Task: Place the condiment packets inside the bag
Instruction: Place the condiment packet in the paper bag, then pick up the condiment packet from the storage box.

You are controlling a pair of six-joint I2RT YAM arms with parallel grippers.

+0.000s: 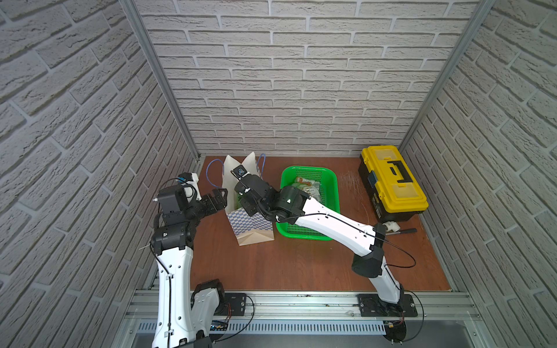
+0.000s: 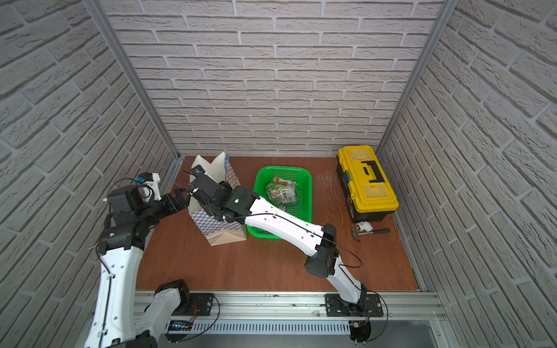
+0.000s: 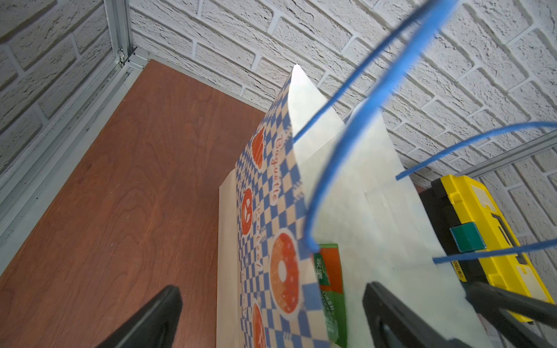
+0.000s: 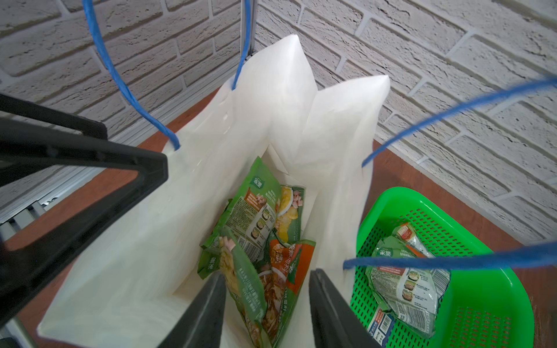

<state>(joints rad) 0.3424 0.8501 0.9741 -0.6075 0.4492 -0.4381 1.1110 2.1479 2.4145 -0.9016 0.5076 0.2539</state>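
Right arm (image 1: 328,223) stretched over bag (image 1: 251,224) mouth — jaws apart above packets (image 4: 259,217).

Brown table (image 1: 301,265) — bag (image 1: 253,224), basket (image 1: 333,180), toolbox (image 1: 391,180), hammer (image 1: 404,231).

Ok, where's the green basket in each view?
In a top view: green basket mid-table, between bag and toolbox.
In a top view: basket likewise between them.
Left wrist: not in it.
Right wrist: beside the bag's mouth.
Shared landmark: the bag.
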